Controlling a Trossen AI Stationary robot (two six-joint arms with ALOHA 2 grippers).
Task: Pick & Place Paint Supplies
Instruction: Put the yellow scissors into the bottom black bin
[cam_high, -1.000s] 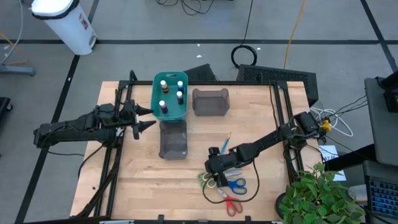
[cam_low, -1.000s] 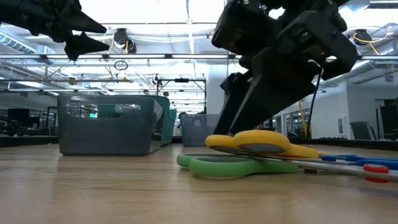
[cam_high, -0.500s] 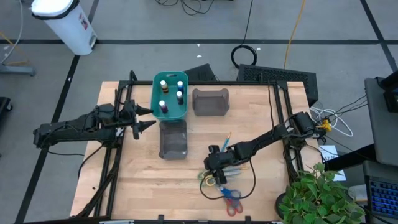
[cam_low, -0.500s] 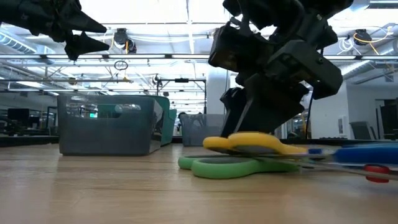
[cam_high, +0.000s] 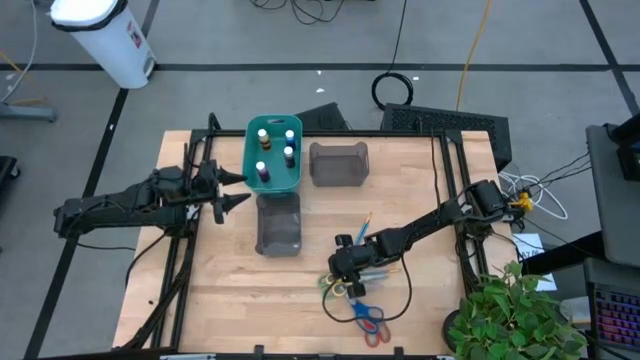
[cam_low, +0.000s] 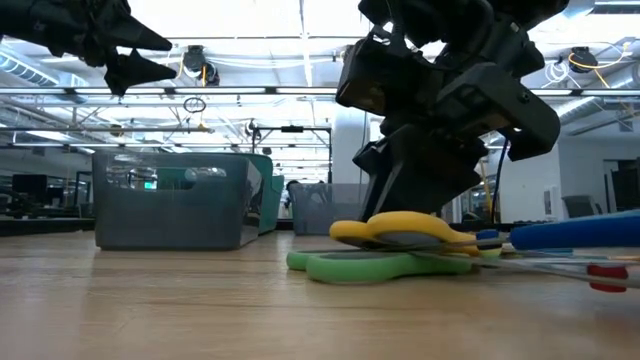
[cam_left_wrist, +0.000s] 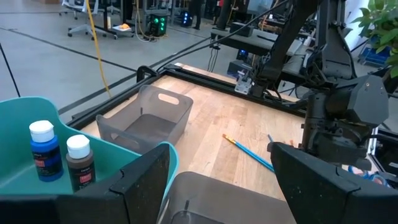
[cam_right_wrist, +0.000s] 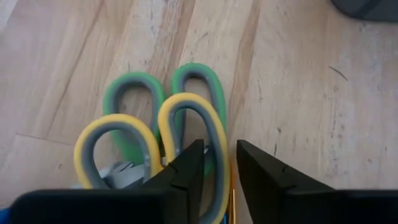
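At the near edge of the tabletop (cam_high: 230, 300), the yellow-handled scissors (cam_right_wrist: 155, 146) lie stacked on the green-handled scissors (cam_right_wrist: 168, 93), and the right claw (cam_right_wrist: 214, 165) is down on them with one finger inside a yellow loop and the other just outside it, the two fingers drawn close around that loop's rim; the low view shows the pile flat on the wood, so I judge this a grip being taken, not a lift. Just beside them, nearer the front edge, lie the blue-handled scissors (cam_high: 358, 309) and the red-handled scissors (cam_high: 374, 324), and a thin blue brush (cam_left_wrist: 252, 153) rests on the wood between the scissors pile and the bins. Four white-capped paint bottles (cam_high: 262, 172) already stand in the teal bin (cam_high: 250, 160), so the bottle part looks done. Both grey bins (cam_high: 338, 165) look empty, though a small item in one of them might not show, so the scissors and the brush seem left to sort. Well apart, the left claw (cam_high: 232, 189) hangs beside the teal bin with its fingers spread wide, holding nothing.
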